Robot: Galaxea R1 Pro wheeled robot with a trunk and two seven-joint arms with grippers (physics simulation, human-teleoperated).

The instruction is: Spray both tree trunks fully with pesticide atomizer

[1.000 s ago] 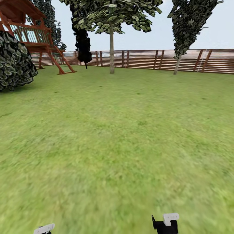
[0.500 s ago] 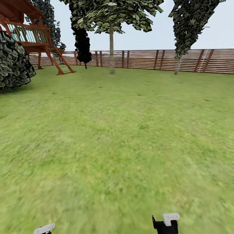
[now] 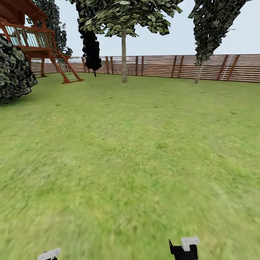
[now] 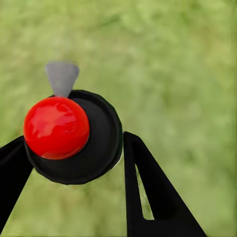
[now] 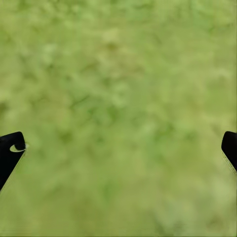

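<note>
In the left wrist view the pesticide atomizer (image 4: 74, 138) shows its round black cap, red knob and grey nozzle. My left gripper (image 4: 74, 155) is shut on it, a black finger on each side, above blurred grass. My right gripper (image 5: 118, 148) is open over bare lawn with nothing between its fingertips. In the head view a tree (image 3: 124, 14) with a light-green crown stands far ahead on the lawn before the fence. Its straight bare tree trunk (image 3: 124, 57) is well beyond both arms. No pesticide specks are in the air.
A reddish slat fence (image 3: 162, 66) closes the far side of the garden. A wooden play tower (image 3: 36, 39) and a dark bush (image 3: 12, 72) stand at the left. A dark thin-trunked tree (image 3: 211, 25) is at the right. Open lawn (image 3: 130, 151) lies ahead.
The whole head view has shifted a little, the bush sliding left and the right-hand dark tree right, so the camera has moved forward. Both arm ends keep their places in the picture.
</note>
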